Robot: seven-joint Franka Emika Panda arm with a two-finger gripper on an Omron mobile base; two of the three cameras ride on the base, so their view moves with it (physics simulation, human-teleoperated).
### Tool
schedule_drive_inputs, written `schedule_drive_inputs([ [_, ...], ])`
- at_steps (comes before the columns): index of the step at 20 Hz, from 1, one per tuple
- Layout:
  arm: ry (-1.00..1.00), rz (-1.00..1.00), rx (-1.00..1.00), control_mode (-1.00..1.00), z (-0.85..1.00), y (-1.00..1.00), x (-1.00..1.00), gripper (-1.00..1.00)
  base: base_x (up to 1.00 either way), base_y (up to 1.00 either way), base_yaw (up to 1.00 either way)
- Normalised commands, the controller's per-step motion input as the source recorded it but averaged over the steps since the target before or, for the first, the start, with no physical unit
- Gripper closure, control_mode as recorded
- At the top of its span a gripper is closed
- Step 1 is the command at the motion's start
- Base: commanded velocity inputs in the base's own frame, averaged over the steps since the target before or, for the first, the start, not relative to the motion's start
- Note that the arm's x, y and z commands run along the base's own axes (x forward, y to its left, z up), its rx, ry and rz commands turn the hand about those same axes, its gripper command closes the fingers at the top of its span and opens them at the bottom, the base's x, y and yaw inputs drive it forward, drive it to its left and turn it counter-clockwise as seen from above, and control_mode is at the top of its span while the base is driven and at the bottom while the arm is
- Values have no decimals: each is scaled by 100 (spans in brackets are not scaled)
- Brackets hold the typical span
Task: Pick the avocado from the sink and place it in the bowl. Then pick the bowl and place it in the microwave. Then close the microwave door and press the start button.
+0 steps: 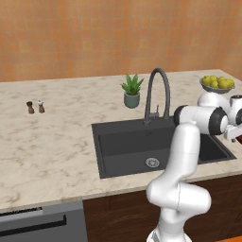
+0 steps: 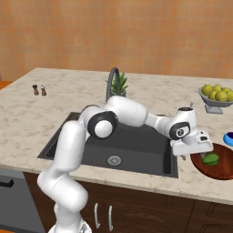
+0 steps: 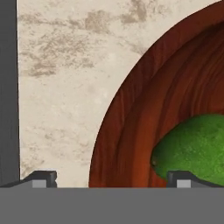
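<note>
1. One stage looks done: going left to right in the right base view, the salt and pepper shakers [image 2: 39, 89] stand at the upper left on the bench [image 2: 27, 113], far from the action.
2. Centre frame, the sink [image 2: 136, 143] lies dark and bare around its drain, no fruit in it that I can see.
3. Right of the sink, the tool [image 2: 193, 152] hangs over the left rim of the bowl [image 2: 218, 170], low at the right edge.
4. And there's the avocado [image 2: 210, 159], green and glossy, lying inside the bowl! In the hand view it sits at the lower right, with the two fingertips [image 3: 41, 178] spread wide at the bottom corners, gripping nothing.
5. Far right, the grey fruit bowl [image 2: 217, 101] of lemons and a blue cup [image 2: 229, 138] wait untouched.
6. Judging from this, the avocado step is complete; grasping the bowl, carrying it to the microwave, shutting the door and pressing start all remain.
</note>
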Motion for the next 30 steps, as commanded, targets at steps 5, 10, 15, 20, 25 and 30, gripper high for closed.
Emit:
schedule_drive_inputs([
  [5, 3, 0, 0, -100, -23, -2, 4, 100, 0, 0, 0],
  [10, 4, 0, 2, -100, -5, -9, 0, 100, 0, 0, 0],
  [15, 0, 2, -2, -100, 0, 12, -13, 100, 0, 0, 0],
  [20, -5, 19, -13, -100, 9, 18, -33, 100, 0, 0, 0],
  [25, -13, 20, -17, -100, 9, 7, -26, 100, 0, 0, 0],
  [30, -3, 29, -11, -100, 39, -2, -39, 100, 0, 0, 0],
])
